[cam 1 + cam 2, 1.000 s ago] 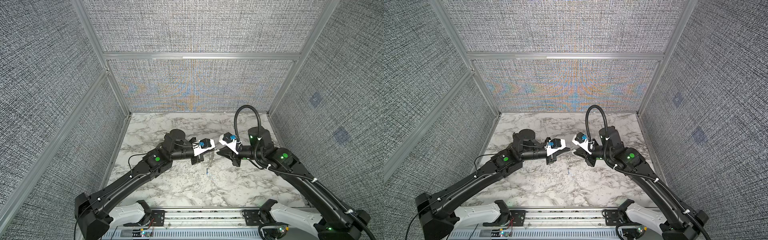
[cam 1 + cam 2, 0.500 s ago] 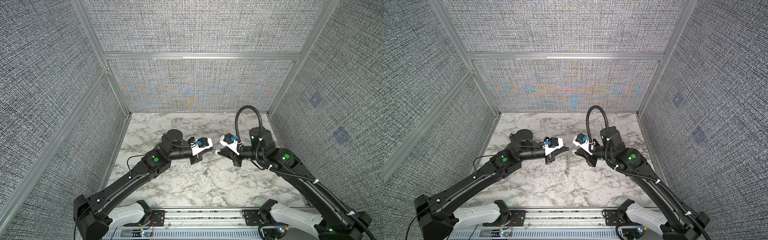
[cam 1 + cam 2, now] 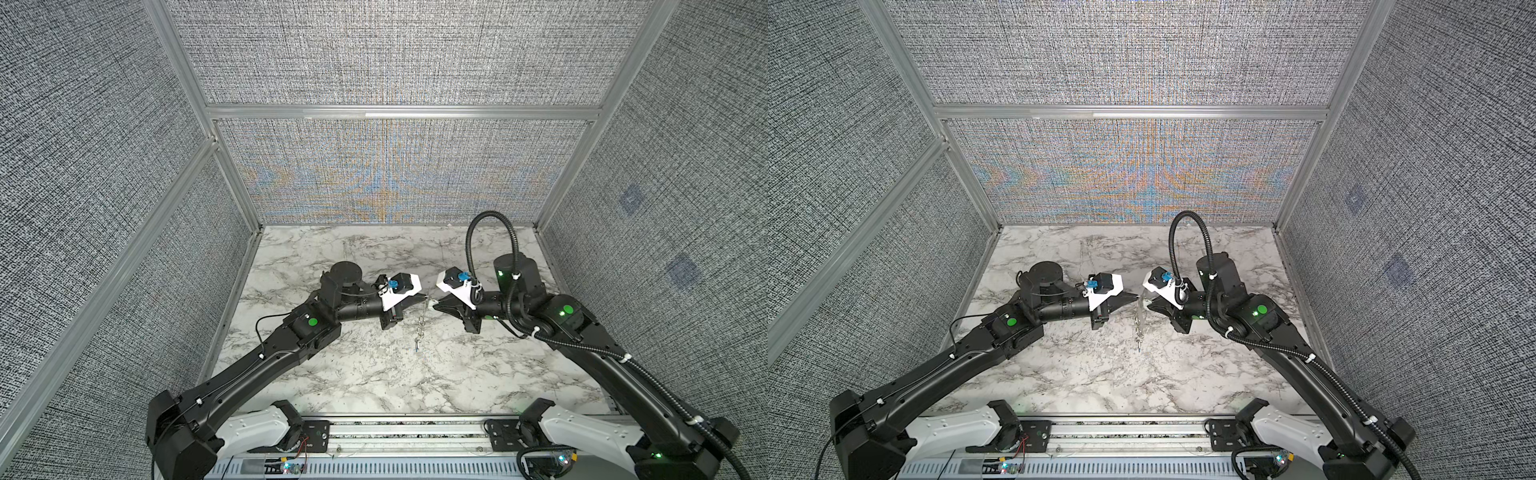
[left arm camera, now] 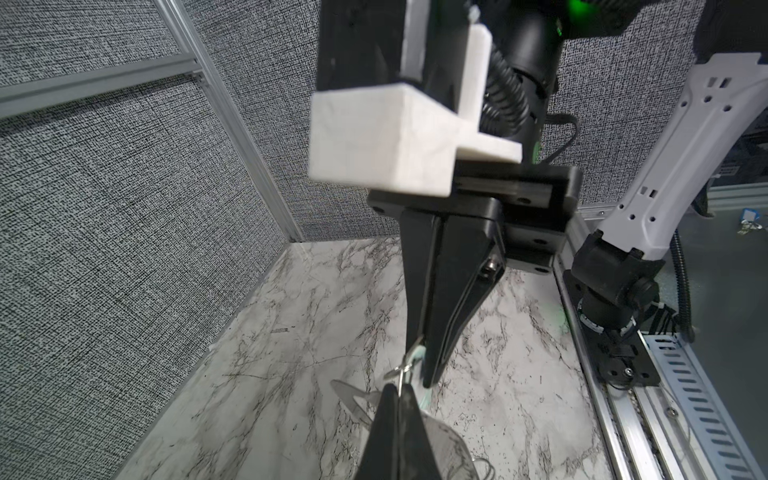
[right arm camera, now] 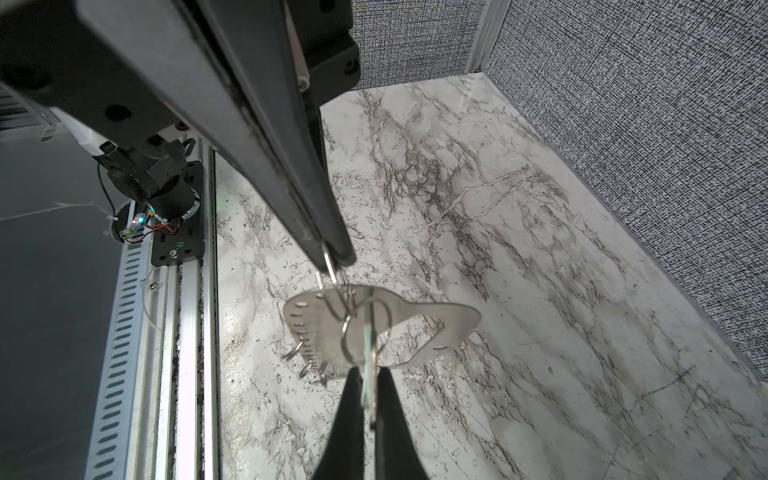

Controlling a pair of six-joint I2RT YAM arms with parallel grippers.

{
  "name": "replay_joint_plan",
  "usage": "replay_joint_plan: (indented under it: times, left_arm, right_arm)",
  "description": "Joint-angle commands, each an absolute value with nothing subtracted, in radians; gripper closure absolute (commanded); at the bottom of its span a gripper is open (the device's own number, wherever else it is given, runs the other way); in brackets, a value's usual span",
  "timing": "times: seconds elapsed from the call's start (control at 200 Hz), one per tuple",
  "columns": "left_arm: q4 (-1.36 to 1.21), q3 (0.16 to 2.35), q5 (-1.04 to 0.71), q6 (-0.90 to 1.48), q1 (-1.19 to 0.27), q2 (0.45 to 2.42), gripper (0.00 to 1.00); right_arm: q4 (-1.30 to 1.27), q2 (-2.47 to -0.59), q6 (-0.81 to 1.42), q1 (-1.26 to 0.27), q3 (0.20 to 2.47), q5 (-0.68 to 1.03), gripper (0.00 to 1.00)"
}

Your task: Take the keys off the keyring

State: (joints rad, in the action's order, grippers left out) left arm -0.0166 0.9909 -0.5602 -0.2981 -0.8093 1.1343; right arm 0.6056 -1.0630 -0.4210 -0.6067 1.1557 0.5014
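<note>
Held aloft between two arms: the left gripper (image 5: 334,254) is pinched fully closed on a thin wire loop of the keyring (image 5: 343,338). The right gripper (image 5: 369,399), closed just as tightly, clamps the pale key (image 5: 367,368) edge-on. A flat silvery plate (image 5: 440,320) hangs from the rings between them, and in both top views a fine chain (image 3: 419,328) dangles toward the marble surface (image 3: 374,374) without, as far as we can tell, reaching it.

We judge the step in hand to be working the key off its ring. It would go best with the left gripper keeping the loop steady while the right turns the key along the coil, not pulling straight away, which would only tighten the wire. We would keep the motion small and slow, since the plate and chain can swing and snag.

We can read no brand or lettering. The plate carries a curved row of short marks like a scale, but no figures are legible. We see no tag or label in these views.
</note>
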Motion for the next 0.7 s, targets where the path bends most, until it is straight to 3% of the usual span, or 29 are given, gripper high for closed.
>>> replay_joint_plan:
  times: [0.0, 0.695]
  left_arm:
    - [-0.188, 0.969, -0.561, -0.227, -0.804, 1.124, 1.0]
    - [-0.544, 0.809, -0.444, -0.019, -0.801, 1.129, 1.0]
  right_arm:
    - [0.602, -1.056, -0.419, -0.611, 1.145, 0.452, 1.0]
    - [0.503, -1.061, -0.469, -0.717, 1.14, 0.276, 1.0]
